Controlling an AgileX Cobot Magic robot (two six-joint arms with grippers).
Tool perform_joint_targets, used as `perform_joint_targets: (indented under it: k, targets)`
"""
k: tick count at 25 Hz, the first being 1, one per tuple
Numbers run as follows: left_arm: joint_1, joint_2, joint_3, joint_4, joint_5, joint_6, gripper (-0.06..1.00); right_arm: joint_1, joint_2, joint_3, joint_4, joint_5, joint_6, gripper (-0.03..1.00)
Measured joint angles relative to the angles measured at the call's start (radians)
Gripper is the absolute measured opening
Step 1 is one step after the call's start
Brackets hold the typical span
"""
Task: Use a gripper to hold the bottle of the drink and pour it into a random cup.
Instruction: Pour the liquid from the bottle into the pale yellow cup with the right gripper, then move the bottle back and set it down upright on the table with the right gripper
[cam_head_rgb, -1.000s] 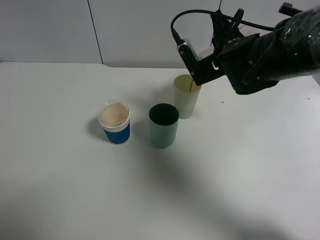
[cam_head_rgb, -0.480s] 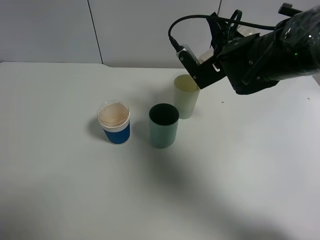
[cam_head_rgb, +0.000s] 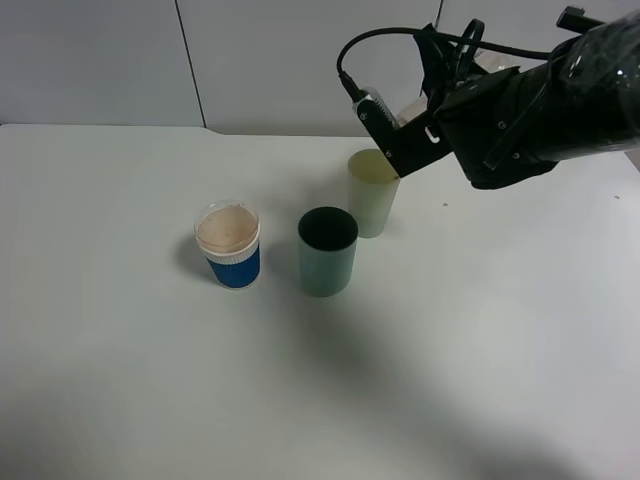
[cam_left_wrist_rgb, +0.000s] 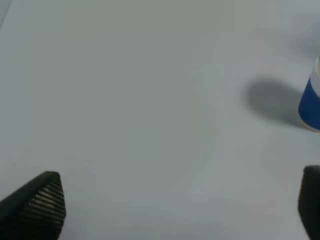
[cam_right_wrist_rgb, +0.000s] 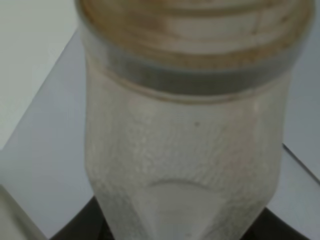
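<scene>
My right gripper (cam_head_rgb: 402, 140) is shut on the bottle of the drink and holds it tilted just above and behind the rim of the pale yellow-green cup (cam_head_rgb: 372, 195). In the exterior high view the gripper hides most of the bottle; a pale part of it (cam_head_rgb: 410, 107) shows. In the right wrist view the translucent bottle (cam_right_wrist_rgb: 185, 145) fills the frame, with brown traces at its wide neck. No stream of the drink shows. My left gripper (cam_left_wrist_rgb: 175, 207) is open and empty over bare table.
A teal-green cup (cam_head_rgb: 327, 250) stands in front and to the left of the yellow-green cup. A blue-and-white cup (cam_head_rgb: 229, 245) stands further left and shows at the edge of the left wrist view (cam_left_wrist_rgb: 311, 102). The white table (cam_head_rgb: 120, 350) meets a grey wall behind.
Two seconds ago a brown stream ran from the bottle into the yellow-green cup. The stream has stopped, and the gripper has tilted back a little.
</scene>
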Motion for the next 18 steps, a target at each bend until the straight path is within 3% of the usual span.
perform_joint_targets:
  k: [4, 13, 18]
  targets:
    - [0.0, 0.0, 0.0, 0.0, 0.0, 0.0, 0.93, 0.0, 0.0, 0.0, 0.0, -0.002, 0.148, 0.36]
    - [0.0, 0.0, 0.0, 0.0, 0.0, 0.0, 0.93, -0.002, 0.0, 0.0, 0.007, -0.008, 0.834, 0.36]
    - [0.0, 0.0, 0.0, 0.0, 0.0, 0.0, 0.93, -0.034, -0.024, 0.0, 0.092, -0.028, 1.083, 0.36]
